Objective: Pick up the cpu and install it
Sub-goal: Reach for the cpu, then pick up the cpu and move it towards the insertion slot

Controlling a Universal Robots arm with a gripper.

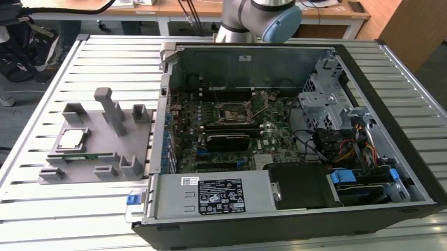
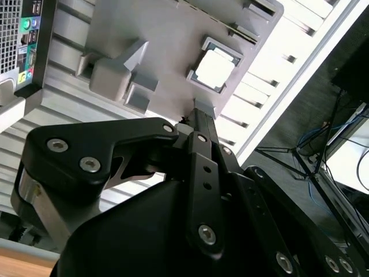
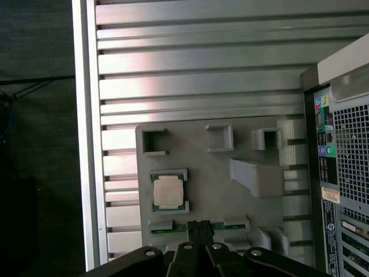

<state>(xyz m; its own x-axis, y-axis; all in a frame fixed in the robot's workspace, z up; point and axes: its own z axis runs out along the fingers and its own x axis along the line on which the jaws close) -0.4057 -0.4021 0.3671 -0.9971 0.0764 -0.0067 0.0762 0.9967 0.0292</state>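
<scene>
Exterior view: the cpu [image 1: 73, 138] sits in its pocket on the grey fixture [image 1: 98, 145], at nine o'clock from the open computer case [image 1: 279, 63] — robot arm [image 1: 255, 18] up at twelve. Second wrist view: the gripper [image 2: 202, 111] is clenched on nothing (tips pressed together), hovering near the cpu [image 2: 214, 68]. First wrist view — gripper [image 3: 199, 226] over the green memory stick [image 3: 163, 228], cpu [image 3: 168, 191] just beside.

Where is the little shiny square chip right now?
The cpu sits in a pocket of the grey fixture, on the exterior view's left, beside the open computer case.
</scene>
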